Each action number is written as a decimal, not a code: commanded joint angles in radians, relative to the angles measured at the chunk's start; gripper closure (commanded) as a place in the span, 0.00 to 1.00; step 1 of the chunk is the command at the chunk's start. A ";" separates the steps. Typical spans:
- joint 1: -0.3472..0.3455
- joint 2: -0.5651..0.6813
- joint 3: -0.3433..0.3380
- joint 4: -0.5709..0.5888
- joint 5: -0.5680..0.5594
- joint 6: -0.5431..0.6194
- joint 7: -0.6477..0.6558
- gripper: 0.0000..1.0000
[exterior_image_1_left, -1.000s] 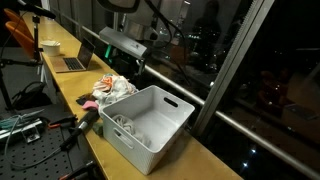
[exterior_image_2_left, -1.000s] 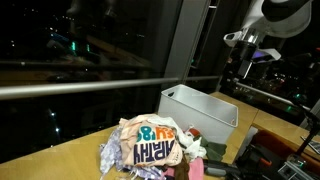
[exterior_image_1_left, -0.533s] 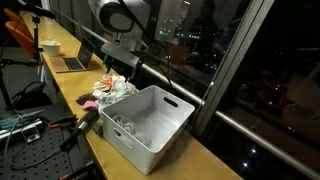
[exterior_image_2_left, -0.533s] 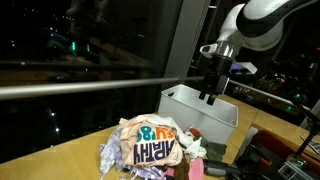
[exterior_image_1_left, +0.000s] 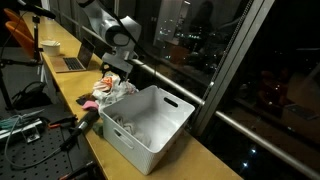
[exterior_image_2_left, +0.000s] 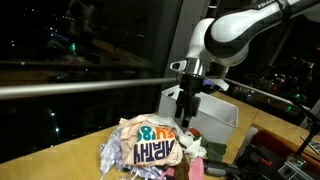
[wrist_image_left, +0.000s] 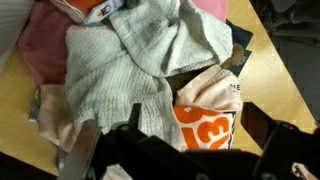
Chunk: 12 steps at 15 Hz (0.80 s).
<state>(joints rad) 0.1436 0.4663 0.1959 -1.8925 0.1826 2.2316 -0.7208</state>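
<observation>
Clothes pile sprawls lengthwise along the counter beside the bin, fingers spread apart just above it.

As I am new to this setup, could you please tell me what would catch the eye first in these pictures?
A bright heap of clothes lies on the wooden table, an orange-printed piece showing, beside a white bin. The robot arm hangs just over the heap with its jaws open, holding nothing. Behind it all stands a dark window with night lights.
</observation>
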 joint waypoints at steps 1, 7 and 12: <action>0.007 0.136 0.030 0.131 -0.042 -0.006 0.040 0.00; 0.009 0.302 0.071 0.292 -0.051 -0.014 0.058 0.00; -0.003 0.381 0.068 0.304 -0.056 0.007 0.080 0.25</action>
<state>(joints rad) 0.1516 0.7810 0.2547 -1.6187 0.1456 2.2305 -0.6637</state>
